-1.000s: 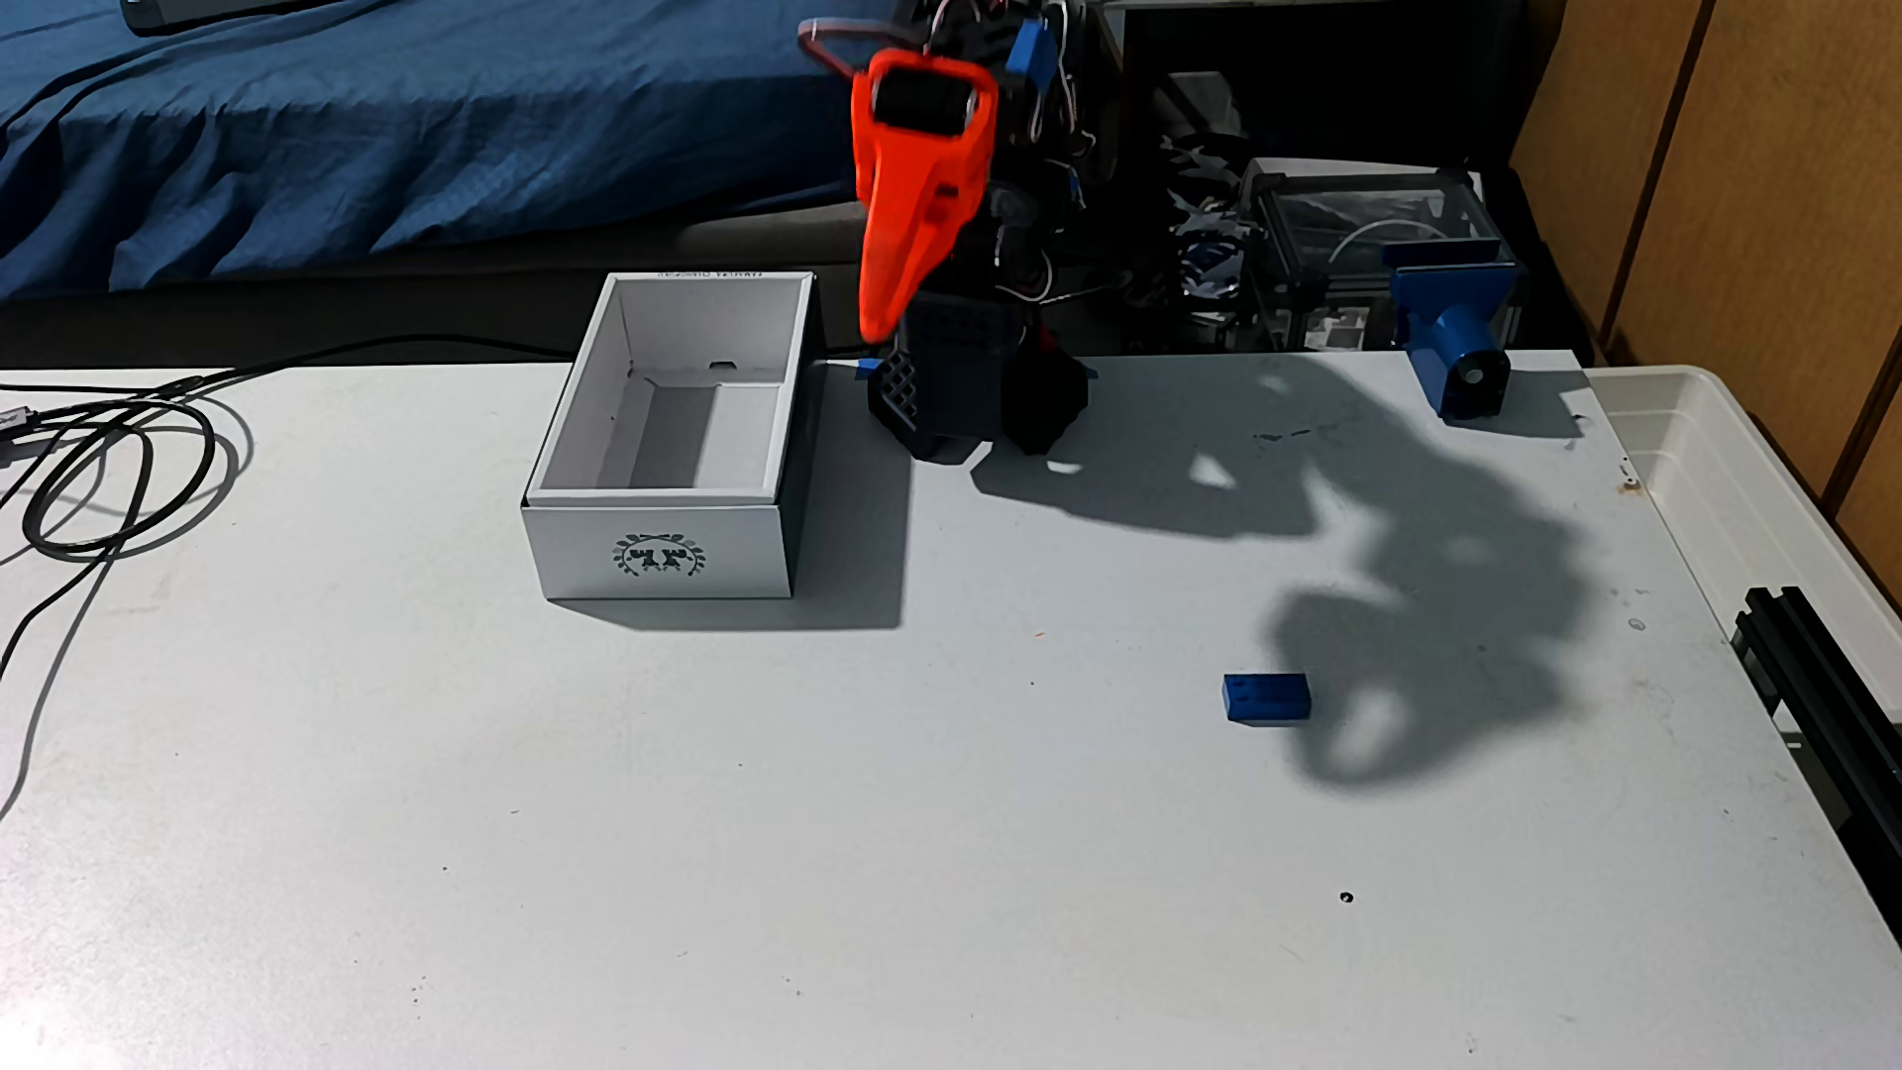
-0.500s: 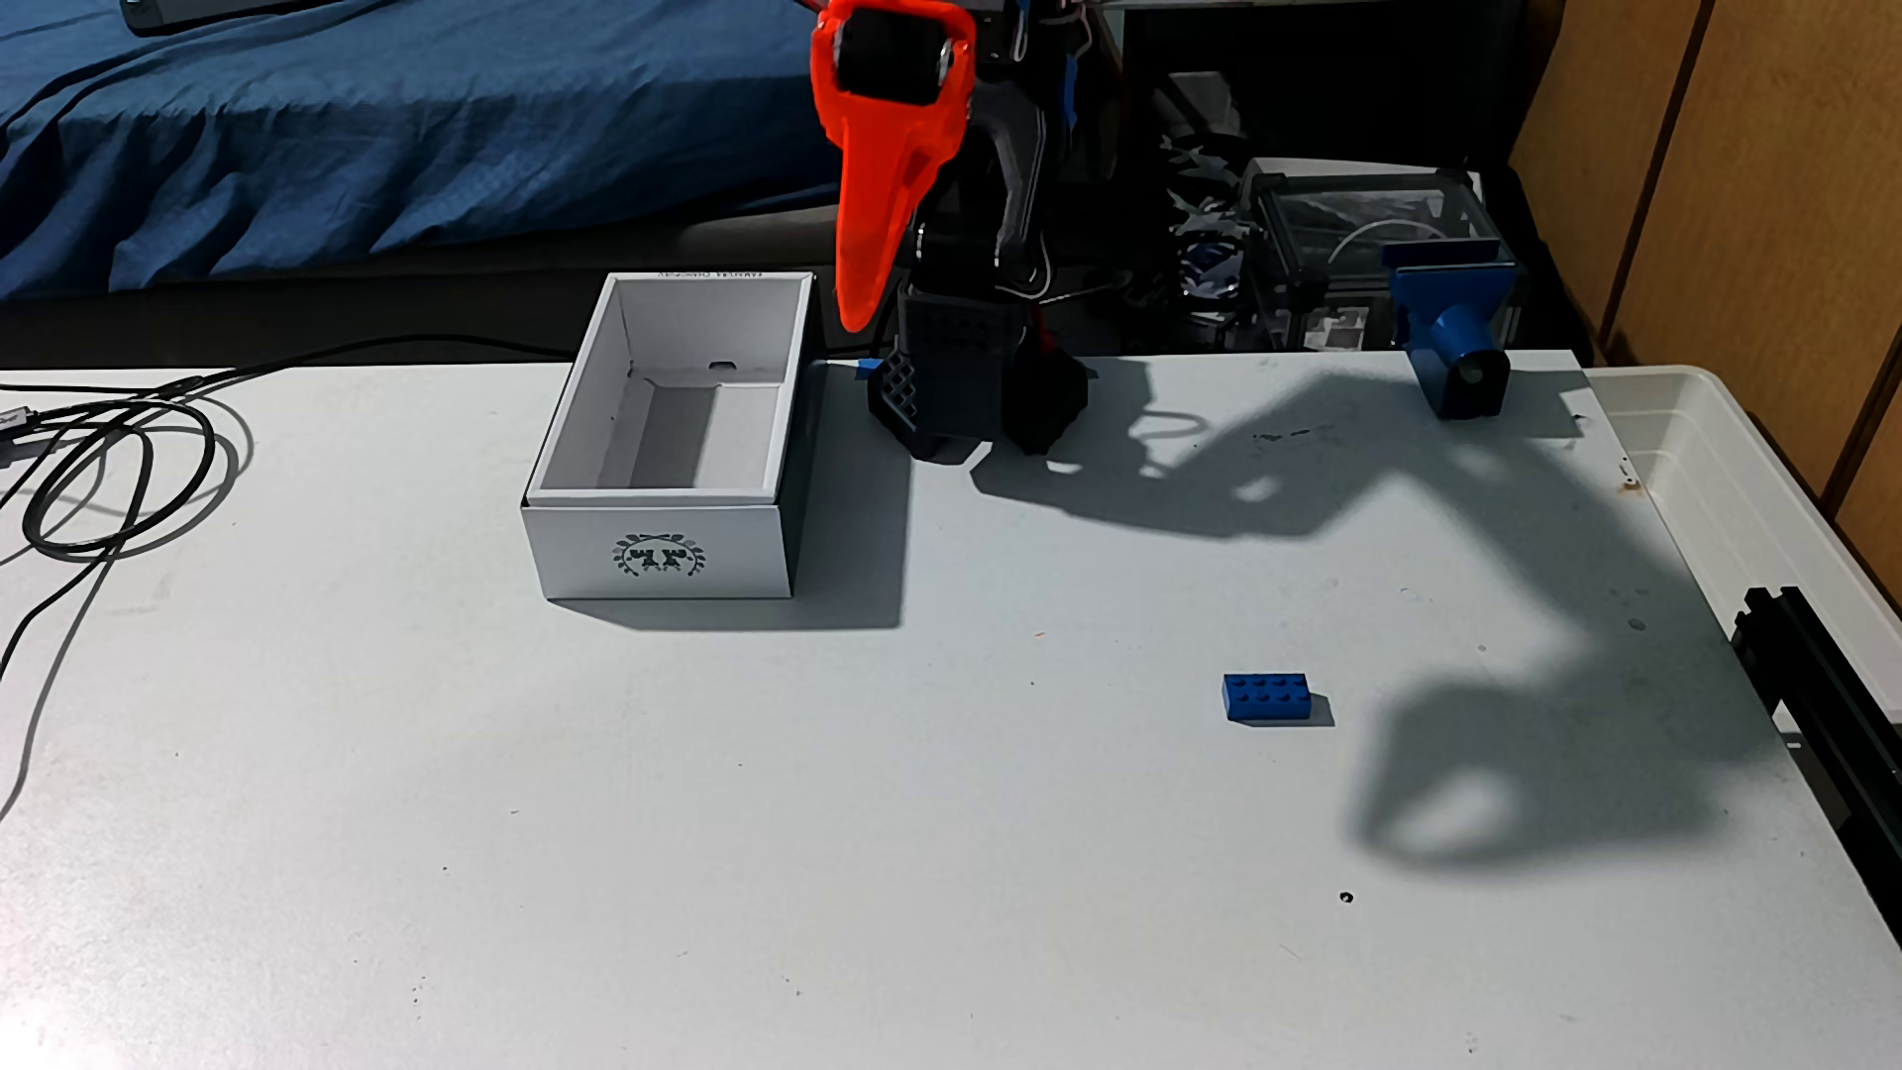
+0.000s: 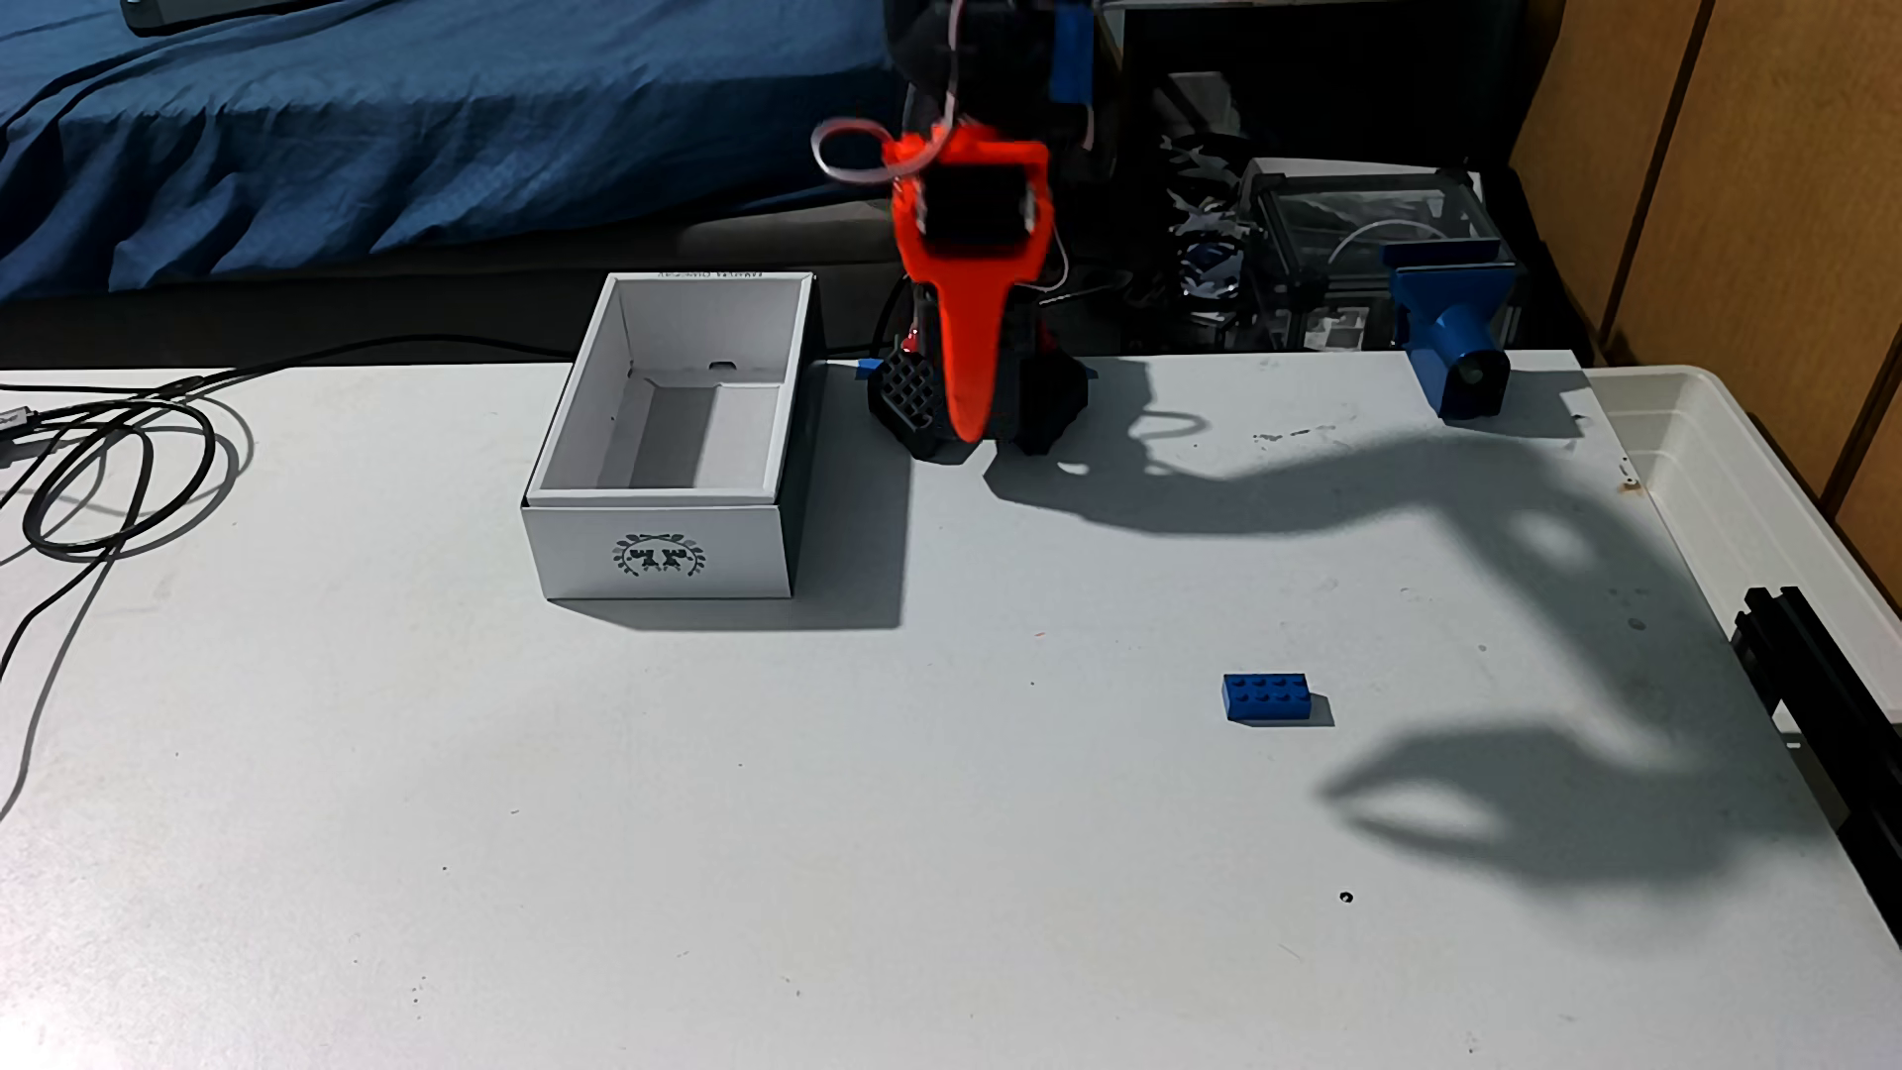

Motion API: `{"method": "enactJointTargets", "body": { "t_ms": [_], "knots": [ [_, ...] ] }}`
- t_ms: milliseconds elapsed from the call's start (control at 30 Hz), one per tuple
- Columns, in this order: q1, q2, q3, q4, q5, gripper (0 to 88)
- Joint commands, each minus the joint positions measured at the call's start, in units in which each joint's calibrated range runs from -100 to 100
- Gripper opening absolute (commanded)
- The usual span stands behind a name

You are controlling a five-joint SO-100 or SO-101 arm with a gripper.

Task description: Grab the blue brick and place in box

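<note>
Orange gripper hangs point-down before the black arm base, holding nothing; whether its jaws are parted cannot be told from this angle. The blue brick lies studs-up on the white table, well apart from the empty white box.

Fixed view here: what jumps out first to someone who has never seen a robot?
The bright orange gripper hangs point-down near the table's far edge, by the arm's black base. To its left sits the open white box with a dark emblem. The small blue brick lies alone at right, beside the arm's big claw-like shadow.
</note>
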Motion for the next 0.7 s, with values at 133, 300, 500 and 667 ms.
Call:
{"method": "enactJointTargets", "body": {
  "t_ms": [133,300,500,667],
  "knots": [
    [-4.56,1.78,6.25,-1.66,-2.5,1.0],
    [-4.71,1.52,11.13,-4.07,-5.34,1.0],
    [-2.25,1.52,13.88,-5.8,-6.45,1.0],
    [-1.51,1.61,14.68,-8.21,-6.29,1.0]
  ]
}}
